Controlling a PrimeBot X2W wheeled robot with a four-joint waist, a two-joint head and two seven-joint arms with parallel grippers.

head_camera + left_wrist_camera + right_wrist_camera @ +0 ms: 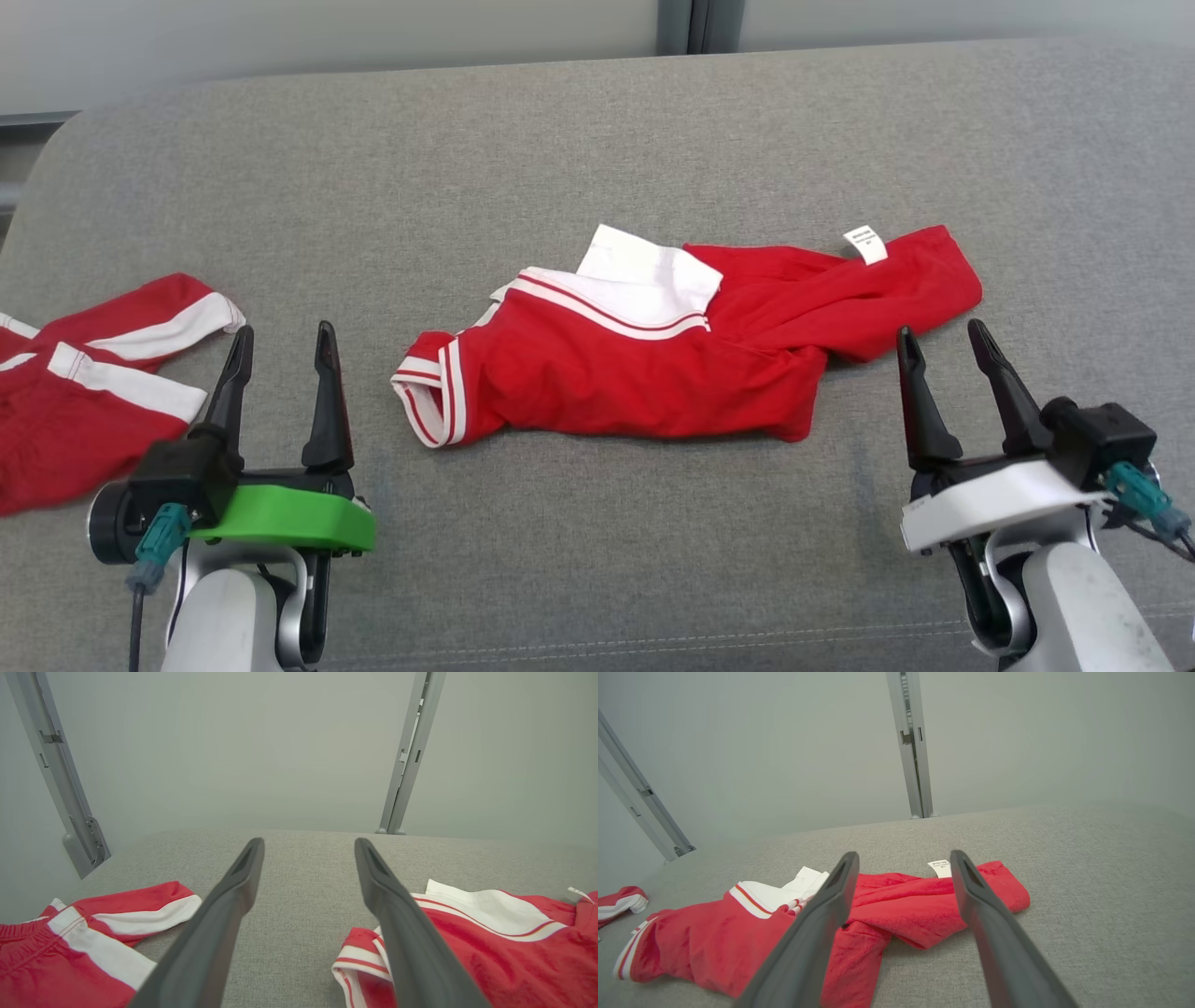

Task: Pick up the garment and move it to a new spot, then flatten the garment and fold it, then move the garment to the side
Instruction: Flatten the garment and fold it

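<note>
Crumpled red garment (653, 373) lies on the grey surface (597, 140) between left gripper (285, 329) and right gripper (939, 327), both spread wide, holding nothing

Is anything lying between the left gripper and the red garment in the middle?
No. In the head view, bare grey surface separates the left gripper from the red garment.

Off to my left lay a second red piece of clothing (65, 439), crumpled, with broad white bands across it and a gathered edge; part of it ran past the border of my head view. It rested on the grey woven cushion (597, 131) that spread before me. Behind the cushion stood a pale wall (327, 37), with a grey metal upright (689, 26) against it and another upright (60, 779) farther left.
</note>
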